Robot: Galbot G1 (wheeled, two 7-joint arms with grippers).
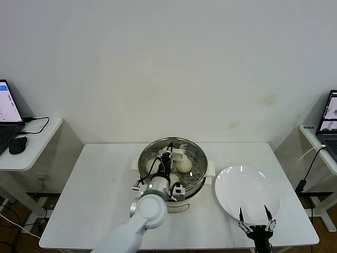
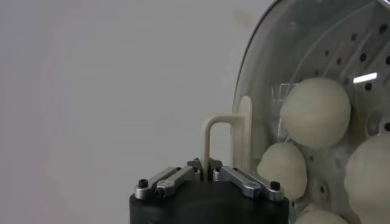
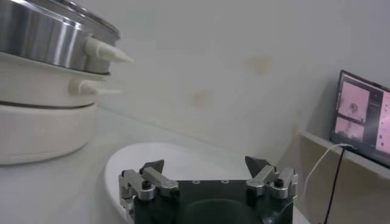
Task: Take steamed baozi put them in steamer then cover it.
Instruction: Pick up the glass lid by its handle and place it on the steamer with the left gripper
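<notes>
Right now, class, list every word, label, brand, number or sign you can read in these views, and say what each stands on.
No text can be read anywhere.
Glass cover: a faint printed mark, too blurred to read.
Laptop screen on the side desk: pink window content, too small to read.
Other laptop screen: too small to read.
Steamer, white plate, both grippers: no markings visible.

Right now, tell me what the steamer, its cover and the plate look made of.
Steamer: shiny perforated metal, probably stainless steel, on a cream plastic-looking base.
Cover: clear glass, buns visible through it; cream handle, likely plastic.
Plate: glossy white, ceramic or plastic; can't tell.
</notes>
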